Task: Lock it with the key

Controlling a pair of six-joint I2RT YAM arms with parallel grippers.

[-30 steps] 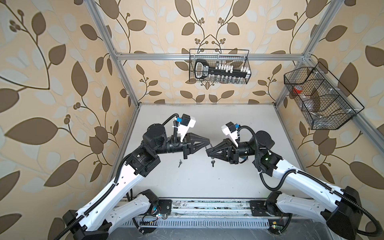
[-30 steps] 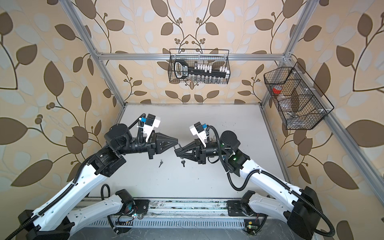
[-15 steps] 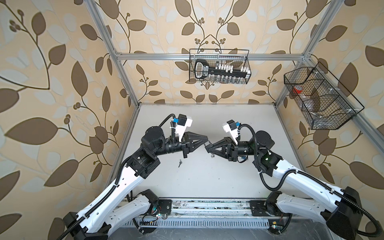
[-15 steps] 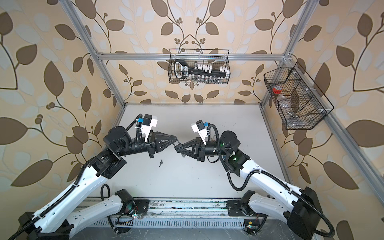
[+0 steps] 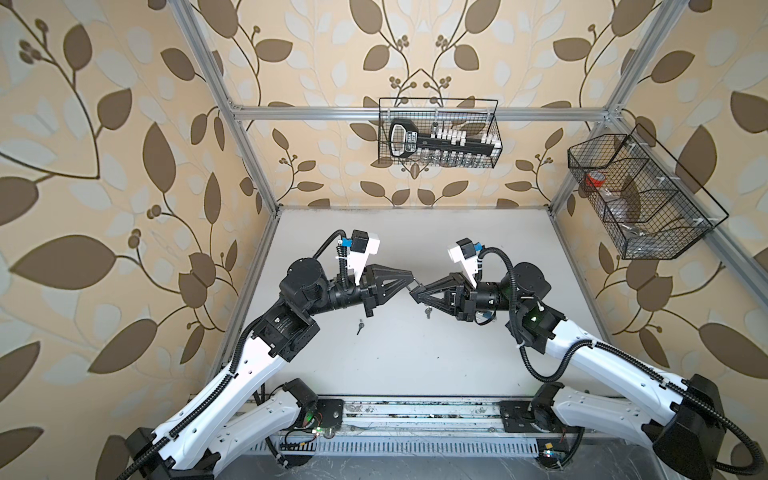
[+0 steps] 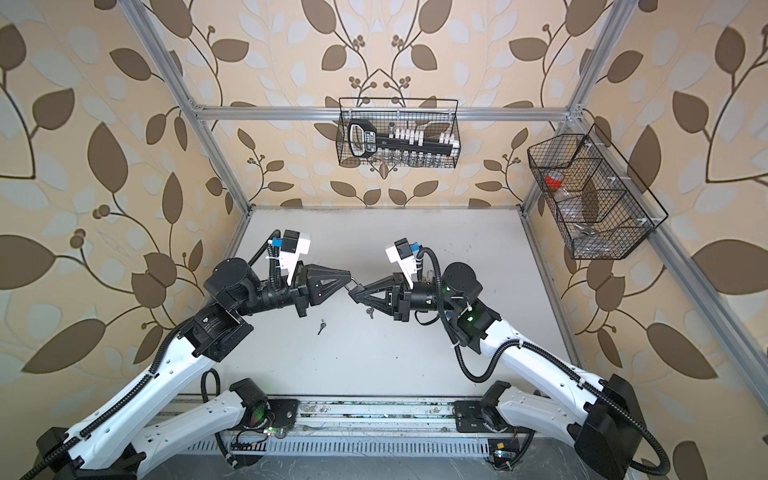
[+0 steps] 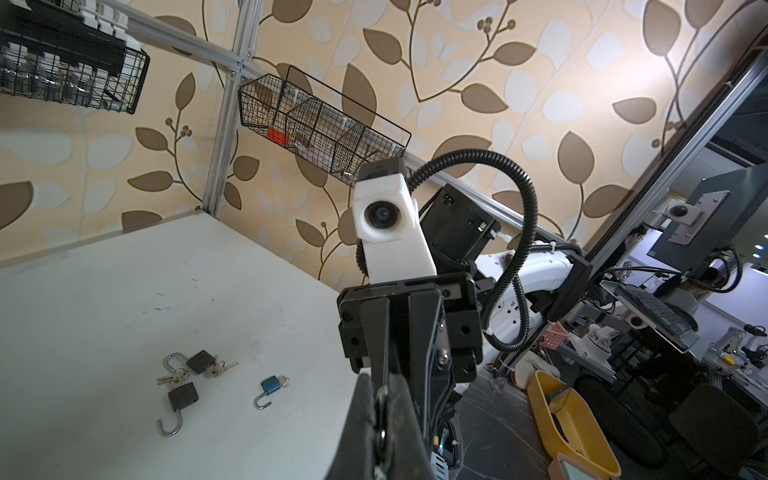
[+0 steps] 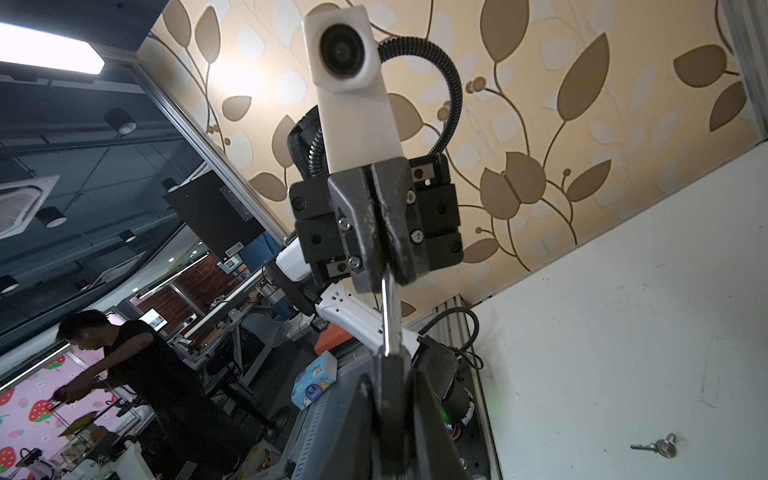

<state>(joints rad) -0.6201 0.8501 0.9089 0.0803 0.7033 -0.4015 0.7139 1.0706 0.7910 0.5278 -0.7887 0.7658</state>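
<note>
Both arms hold one padlock in the air over the middle of the white table (image 5: 415, 365). My right gripper (image 5: 412, 294) (image 6: 352, 293) (image 8: 388, 374) is shut on the dark padlock body (image 8: 388, 399). Its shiny shackle (image 8: 386, 320) runs straight to my left gripper (image 5: 410, 277) (image 6: 348, 276) (image 7: 381, 388), which is shut on the bar's end. The two sets of fingertips almost touch. A small key (image 5: 428, 311) (image 6: 370, 311) dangles under the right gripper, seemingly from the held lock. Another loose key (image 5: 360, 327) (image 6: 321, 327) (image 8: 660, 448) lies on the table below the left gripper.
Only the left wrist view shows three open padlocks on the table: two black ones (image 7: 201, 360) (image 7: 183, 395) with keys and a blue one (image 7: 271, 384). Wire baskets hang on the back wall (image 5: 438, 133) and the right wall (image 5: 640, 195). The arms' mounting rail (image 5: 415, 419) runs along the front edge.
Both grippers, joined tip to tip, have shifted a little at about the same height, and the dangling key moved with the right one. Over the last half second they hardly moved.
</note>
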